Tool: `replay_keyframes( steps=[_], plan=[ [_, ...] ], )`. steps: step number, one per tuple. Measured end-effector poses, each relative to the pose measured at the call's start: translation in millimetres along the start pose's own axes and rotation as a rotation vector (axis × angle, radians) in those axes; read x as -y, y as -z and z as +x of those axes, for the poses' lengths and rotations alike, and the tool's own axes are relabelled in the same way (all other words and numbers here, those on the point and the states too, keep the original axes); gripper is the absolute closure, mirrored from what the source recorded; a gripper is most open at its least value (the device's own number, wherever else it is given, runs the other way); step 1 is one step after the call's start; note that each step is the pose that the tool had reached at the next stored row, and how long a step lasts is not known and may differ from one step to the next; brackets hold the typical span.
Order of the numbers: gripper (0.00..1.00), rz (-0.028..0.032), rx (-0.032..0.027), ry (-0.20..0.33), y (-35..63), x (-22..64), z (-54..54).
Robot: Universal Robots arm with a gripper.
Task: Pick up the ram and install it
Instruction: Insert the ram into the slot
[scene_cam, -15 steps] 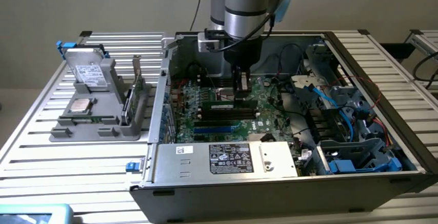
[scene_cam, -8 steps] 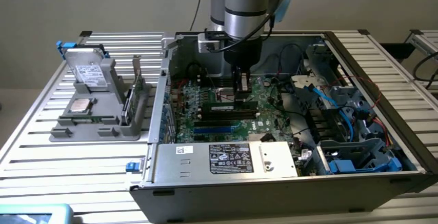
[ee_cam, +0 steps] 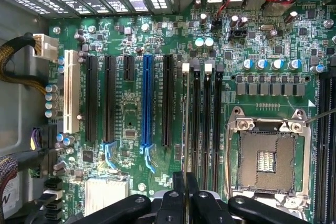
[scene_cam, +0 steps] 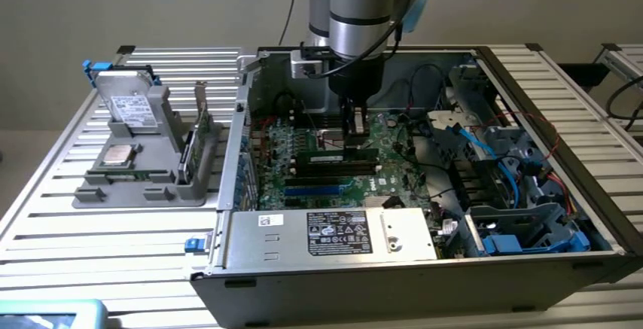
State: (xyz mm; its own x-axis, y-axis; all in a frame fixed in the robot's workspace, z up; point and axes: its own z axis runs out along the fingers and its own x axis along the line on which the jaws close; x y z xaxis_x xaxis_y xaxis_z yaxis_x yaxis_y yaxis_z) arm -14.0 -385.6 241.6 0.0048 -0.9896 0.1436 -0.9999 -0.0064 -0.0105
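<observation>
Pincer (scene_cam: 351, 142) closed to a narrow slit on the ram (ee_cam: 185, 124), gripped edge-on and running straight out past the fingertips along the nearest memory slot; seated or just above it, impossible to tell. Spare memory slots (ee_cam: 207, 124) just beside the pincer, open processor socket (ee_cam: 266, 153) farther that way, blue slot (ee_cam: 147, 100) on the opposite side. Black cables (scene_cam: 427, 159) near the pincer, apart from it. Grey parts tray (scene_cam: 150, 178) well apart, outside the case (scene_cam: 402, 291).

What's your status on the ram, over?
Gripper shut on the ram. Ram standing at the memory slots on the motherboard. Nothing blocking the slots.
</observation>
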Motion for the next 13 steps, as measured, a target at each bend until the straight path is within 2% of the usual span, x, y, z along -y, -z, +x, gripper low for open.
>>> replay_keyframes(
  steps=[10, 13],
  plan=[
    [0.87, -0.0001, -0.0089, 0.0, -5.8, -0.2, -1.1],
    [0.87, -0.0002, -0.0095, 0.0, -6.6, -0.5, -2.5]
  ],
)
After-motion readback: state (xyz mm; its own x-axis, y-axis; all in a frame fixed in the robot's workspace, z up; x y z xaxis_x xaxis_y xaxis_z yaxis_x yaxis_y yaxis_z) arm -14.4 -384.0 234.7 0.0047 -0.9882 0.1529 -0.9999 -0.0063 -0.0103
